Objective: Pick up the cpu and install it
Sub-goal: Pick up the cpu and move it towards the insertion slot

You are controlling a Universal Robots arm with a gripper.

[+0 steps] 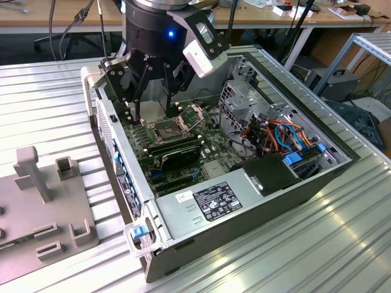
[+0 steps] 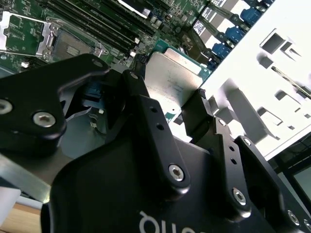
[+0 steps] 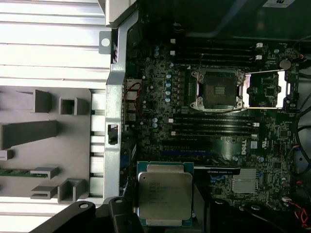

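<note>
- Now the gripper is gripping the cpu, with its fingers pressing on two opposite edges.
- The cpu is hanging flat, silver top facing both wrist views, over the motherboard inside the open computer case.
- The socket is lying open, with its metal frame folded back, apart from the cpu.

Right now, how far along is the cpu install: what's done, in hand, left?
Done: the cpu is picked up, held in the gripper. In hand: it hangs above the open computer case. Left: the socket lies empty, its frame swung open.
</note>
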